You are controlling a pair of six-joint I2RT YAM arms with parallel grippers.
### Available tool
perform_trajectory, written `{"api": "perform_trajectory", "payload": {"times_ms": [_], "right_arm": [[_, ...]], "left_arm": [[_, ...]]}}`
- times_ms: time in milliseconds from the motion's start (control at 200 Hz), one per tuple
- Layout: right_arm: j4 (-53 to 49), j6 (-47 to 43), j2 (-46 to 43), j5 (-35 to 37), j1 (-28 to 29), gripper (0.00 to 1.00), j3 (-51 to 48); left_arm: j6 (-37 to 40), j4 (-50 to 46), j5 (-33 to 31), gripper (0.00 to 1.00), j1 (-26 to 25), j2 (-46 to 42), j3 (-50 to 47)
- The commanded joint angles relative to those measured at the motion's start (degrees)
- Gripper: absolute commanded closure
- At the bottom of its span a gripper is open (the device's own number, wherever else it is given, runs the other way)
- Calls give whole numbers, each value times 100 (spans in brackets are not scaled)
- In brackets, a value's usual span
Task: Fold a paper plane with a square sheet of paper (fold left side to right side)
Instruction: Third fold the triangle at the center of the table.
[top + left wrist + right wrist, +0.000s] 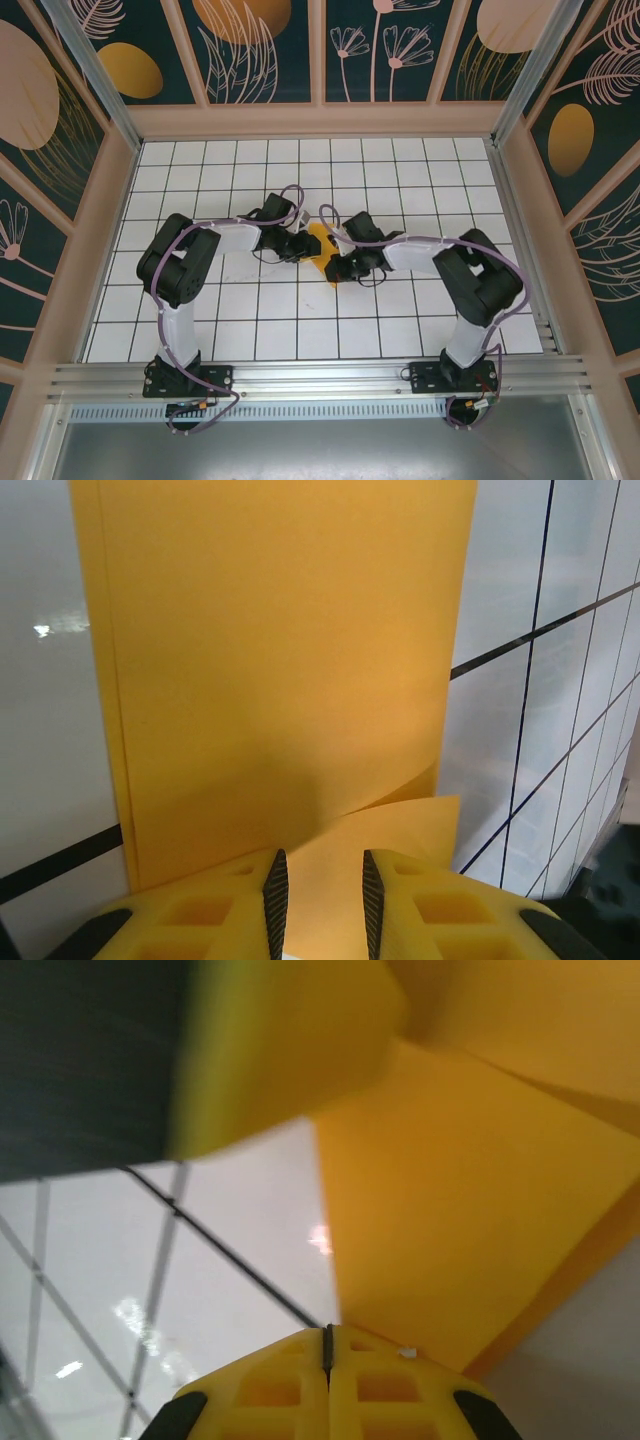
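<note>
The orange-yellow sheet of paper (321, 243) lies folded in layers on the tiled table between both grippers. A paper plane as such is out of view. In the left wrist view the sheet of paper (280, 660) stretches away from my left gripper (320, 880), a loose flap curling up at its near right corner. The jaws stand apart, with paper showing in the gap. My right gripper (327, 1338) is shut, pads touching, its tip right at the edge of the paper (470, 1210). From above, the left gripper (303, 247) and right gripper (340, 268) flank the paper.
The white grid-tiled table (420, 180) is enclosed on three sides by tall floral-printed walls. A metal rail (320, 378) carries both arm bases at the near edge. The left gripper's yellow finger (290, 1050) hangs blurred close above the right wrist camera.
</note>
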Motion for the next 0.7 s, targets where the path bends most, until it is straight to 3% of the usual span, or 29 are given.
{"api": "perform_trajectory", "payload": {"times_ms": [0, 320, 696], "right_arm": [[-246, 102, 118, 330, -12, 100, -32], [-100, 437, -308, 328, -55, 100, -929], [-397, 332, -251, 479, -76, 100, -1033]], "left_arm": [[212, -324, -859, 69, -19, 396, -103], [259, -438, -896, 69, -19, 410, 77], [249, -490, -802, 67, -18, 242, 182]]}}
